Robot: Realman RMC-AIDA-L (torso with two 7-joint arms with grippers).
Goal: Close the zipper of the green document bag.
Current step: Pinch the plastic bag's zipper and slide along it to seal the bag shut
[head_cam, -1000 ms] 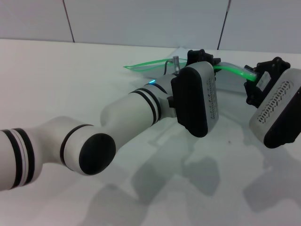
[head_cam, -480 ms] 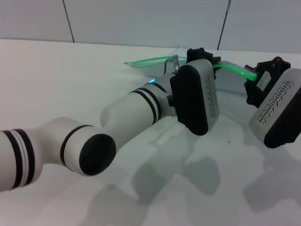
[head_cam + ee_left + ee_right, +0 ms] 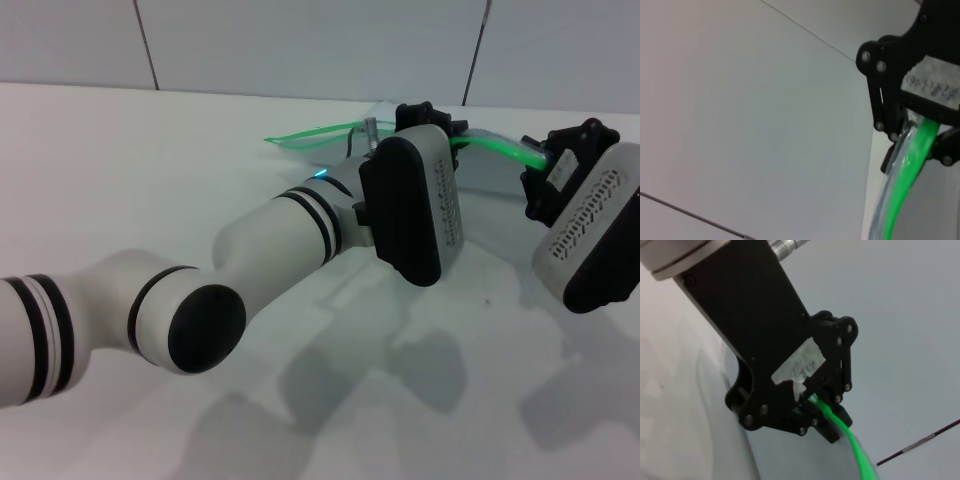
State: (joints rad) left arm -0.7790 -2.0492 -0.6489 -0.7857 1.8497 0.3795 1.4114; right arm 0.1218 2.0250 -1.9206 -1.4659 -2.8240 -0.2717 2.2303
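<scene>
Two arms, one green document bag (image 3: pixel 490 170) on a white table (image 3: pixel 150 170), far side, approx 1 o'clock from centre. One zipper (image 3: pixel 495 148) runs along its raised edge. L to R: left gripper (image 3: pixel 432 118) pinched shut on the zipper mid-strip; right gripper (image 3: pixel 548 165) clamped on it further along. Bag mostly hidden behind both wrists; slider tab can't be made out.

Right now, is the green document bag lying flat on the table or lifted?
Lifted. Both grippers, left and right, pinch the zipper, which curves loosely between them above the table; the green document bag sags behind.
</scene>
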